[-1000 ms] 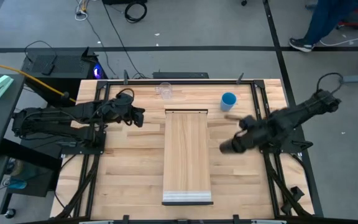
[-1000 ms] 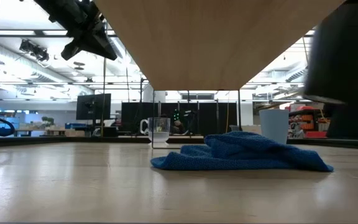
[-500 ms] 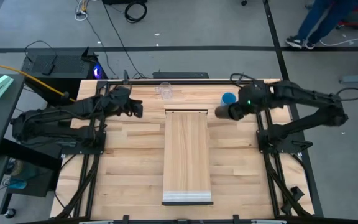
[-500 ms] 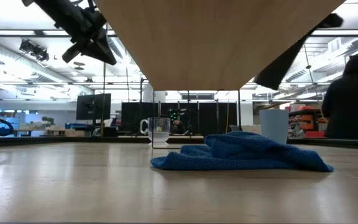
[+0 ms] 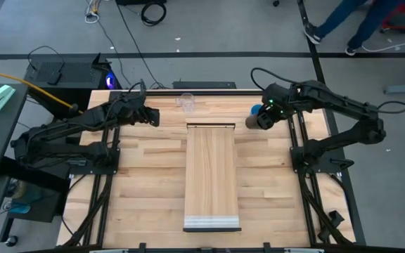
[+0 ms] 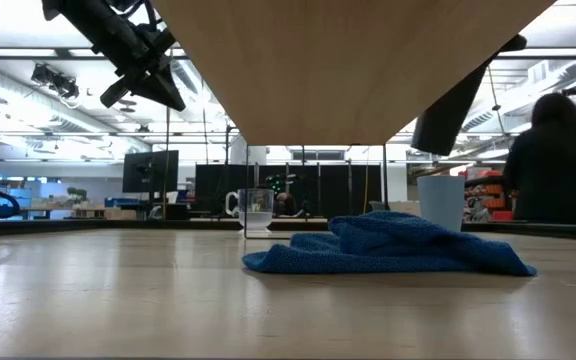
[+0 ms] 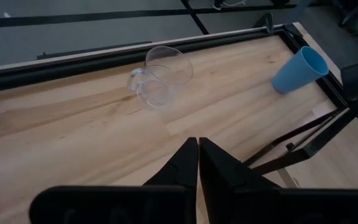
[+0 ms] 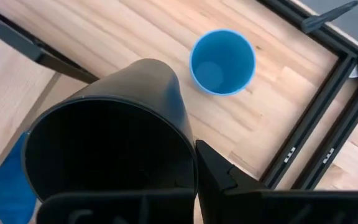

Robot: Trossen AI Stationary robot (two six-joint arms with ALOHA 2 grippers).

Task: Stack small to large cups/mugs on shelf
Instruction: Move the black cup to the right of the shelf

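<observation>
Our right hand [image 5: 254, 121] has swung to the bench's far edge, clamped on the black cup [image 8: 107, 143]; we should seat it squarely on the blue cup [image 8: 222, 61]. Left hand [image 5: 153, 119] pinched empty.

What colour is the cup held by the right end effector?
Black; the cup in the right end effector shows best in the right wrist view.

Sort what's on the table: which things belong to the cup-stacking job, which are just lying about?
Job:
clear cup
blue cup
black cup, held by the right gripper
shelf

Lying about:
blue cloth under the shelf
</observation>
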